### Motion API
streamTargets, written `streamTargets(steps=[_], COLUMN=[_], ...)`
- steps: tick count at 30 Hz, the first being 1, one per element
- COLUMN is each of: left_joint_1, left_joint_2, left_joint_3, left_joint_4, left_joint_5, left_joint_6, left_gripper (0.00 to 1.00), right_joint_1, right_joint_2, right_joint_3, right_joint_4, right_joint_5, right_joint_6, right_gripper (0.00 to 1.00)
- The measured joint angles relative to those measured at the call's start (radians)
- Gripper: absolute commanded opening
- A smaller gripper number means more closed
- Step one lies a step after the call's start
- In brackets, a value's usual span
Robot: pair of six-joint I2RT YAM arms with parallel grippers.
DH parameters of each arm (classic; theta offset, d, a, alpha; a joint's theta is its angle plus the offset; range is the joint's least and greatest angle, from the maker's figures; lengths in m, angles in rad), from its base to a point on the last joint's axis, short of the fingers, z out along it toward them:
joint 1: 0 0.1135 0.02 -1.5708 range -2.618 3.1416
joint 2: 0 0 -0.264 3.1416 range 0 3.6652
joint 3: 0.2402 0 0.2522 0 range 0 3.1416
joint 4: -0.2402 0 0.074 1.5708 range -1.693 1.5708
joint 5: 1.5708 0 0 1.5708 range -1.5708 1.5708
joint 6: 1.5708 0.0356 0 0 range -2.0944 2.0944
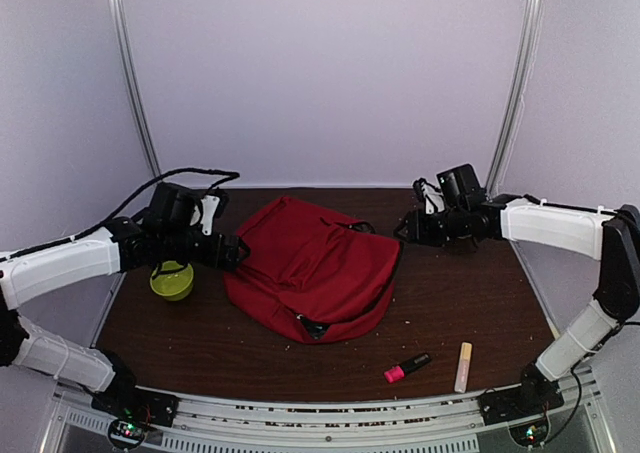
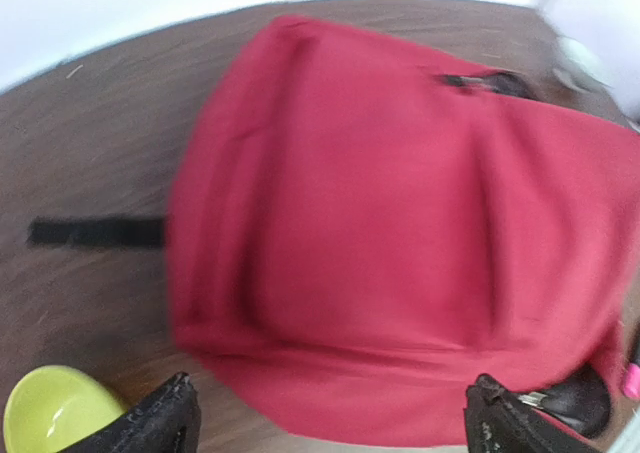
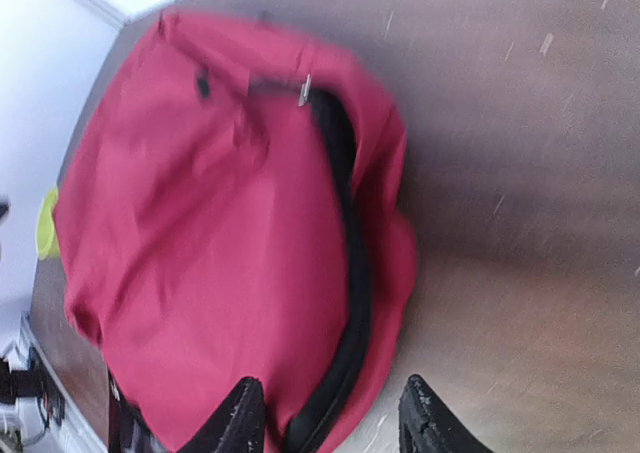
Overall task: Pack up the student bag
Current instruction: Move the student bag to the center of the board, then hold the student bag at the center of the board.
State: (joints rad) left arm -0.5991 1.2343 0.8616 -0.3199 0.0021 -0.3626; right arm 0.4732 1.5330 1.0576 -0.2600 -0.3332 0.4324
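The student bag (image 1: pixel 315 268), a soft red backpack, lies flat in the middle of the brown table. My left gripper (image 1: pixel 240 251) hovers at its left edge. In the left wrist view that gripper (image 2: pixel 335 418) is wide open, its fingertips (image 2: pixel 170 418) spread to either side of the bag's near edge (image 2: pixel 400 243), with nothing held. My right gripper (image 1: pixel 403 228) sits at the bag's right edge. In the right wrist view it (image 3: pixel 330 418) is open and straddles the black zipper line (image 3: pixel 350 273) of the bag (image 3: pixel 220 243), with a gap on the table side.
A lime green bowl (image 1: pixel 172 280) stands left of the bag, under the left arm. A pink highlighter (image 1: pixel 407 367) and a cream stick (image 1: pixel 464 366) lie near the front right. A black strap (image 2: pixel 95 232) trails from the bag. Walls enclose the table.
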Motion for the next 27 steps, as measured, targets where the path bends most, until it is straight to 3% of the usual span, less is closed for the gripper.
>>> streamTargets(steps=[3,8,14,21,24,27], left_joint_1=[0.11,0.178,0.231,0.234,0.234,0.233], left_joint_2=[0.057,0.217,0.356,0.408,0.405,0.391], left_joint_3=[-0.003,0.001,0.0,0.001,0.001,0.001], left_joint_4=[-0.022,-0.023,0.037,0.14,0.191,0.213], left_joint_5=[0.004,0.046,0.123,0.229,0.298,0.33], left_joint_6=[-0.006,0.012,0.021,0.044,0.06,0.077], left_gripper=[0.98,0.98,0.98,0.96,0.87,0.65], right_joint_1=[0.059,0.135,0.16,0.16,0.161,0.162], right_joint_2=[-0.017,-0.026,-0.033,0.012,-0.012,-0.1], right_joint_3=[-0.109,-0.229,-0.246,-0.229,-0.19,-0.176], right_joint_4=[0.025,0.072,0.152,0.174,0.119,0.044], right_joint_5=[-0.034,-0.074,-0.109,-0.119,-0.066,0.039], right_joint_6=[0.033,0.092,0.139,0.147,0.112,0.064], right_gripper=[0.51,0.56,0.61,0.6,0.58,0.56])
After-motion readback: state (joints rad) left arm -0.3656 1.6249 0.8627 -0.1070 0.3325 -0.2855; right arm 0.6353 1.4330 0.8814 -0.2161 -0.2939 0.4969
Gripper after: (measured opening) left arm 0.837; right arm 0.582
